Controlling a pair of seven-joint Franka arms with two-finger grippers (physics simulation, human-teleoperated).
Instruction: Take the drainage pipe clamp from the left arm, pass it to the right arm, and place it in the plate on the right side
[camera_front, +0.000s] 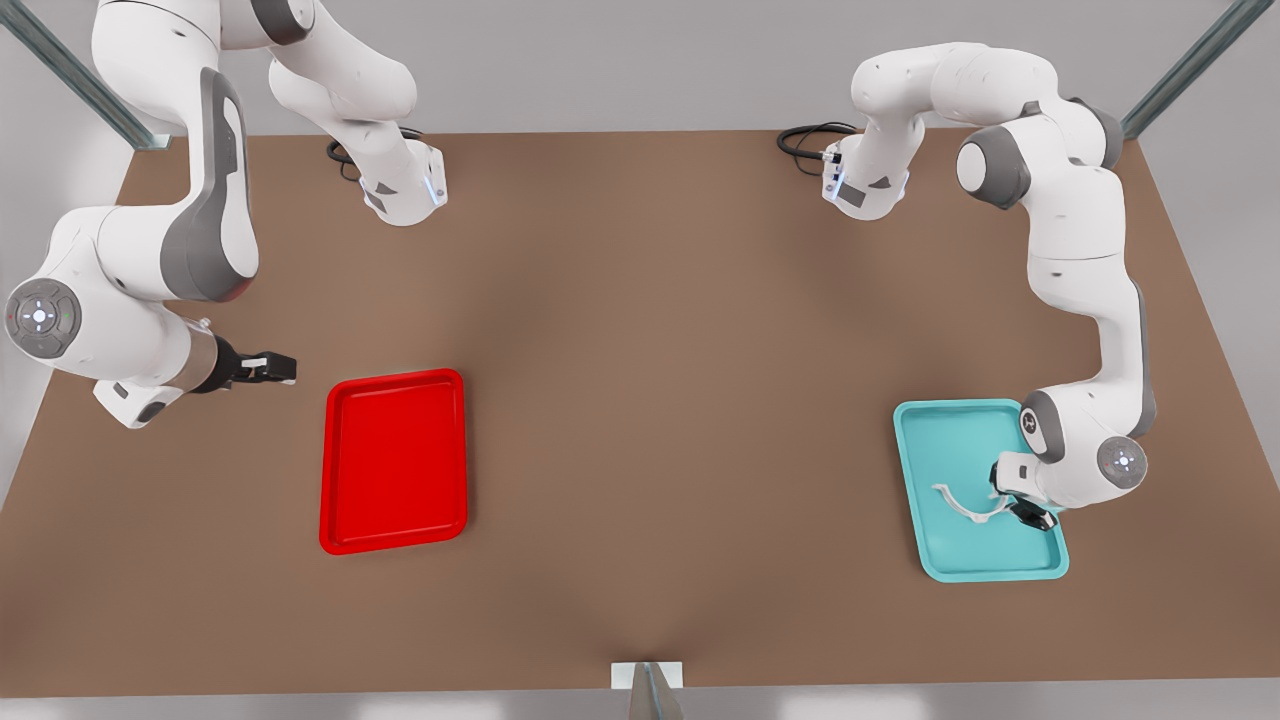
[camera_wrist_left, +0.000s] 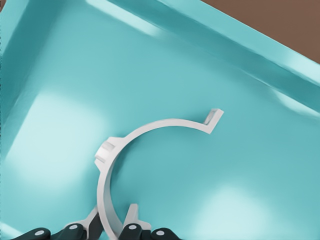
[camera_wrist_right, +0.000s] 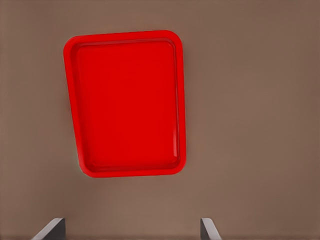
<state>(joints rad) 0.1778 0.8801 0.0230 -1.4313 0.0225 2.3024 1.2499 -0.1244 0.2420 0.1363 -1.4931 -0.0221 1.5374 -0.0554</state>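
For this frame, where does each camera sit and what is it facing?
Front view: high above the table, looking down; both arms show, teal tray at its right.
Left wrist view: on the left arm, close over the teal tray; left pincer fingers straddle the drainage pipe clamp.
Right wrist view: on the right arm, facing down at the plate; open right pincer fingertips show.
Front and right wrist views share the plate.

We see a simulated robot lab bench: a bare brown table (camera_front: 640, 400), two white arms bolted at its far edge, metal frame struts (camera_front: 1190, 70), plain grey walls.
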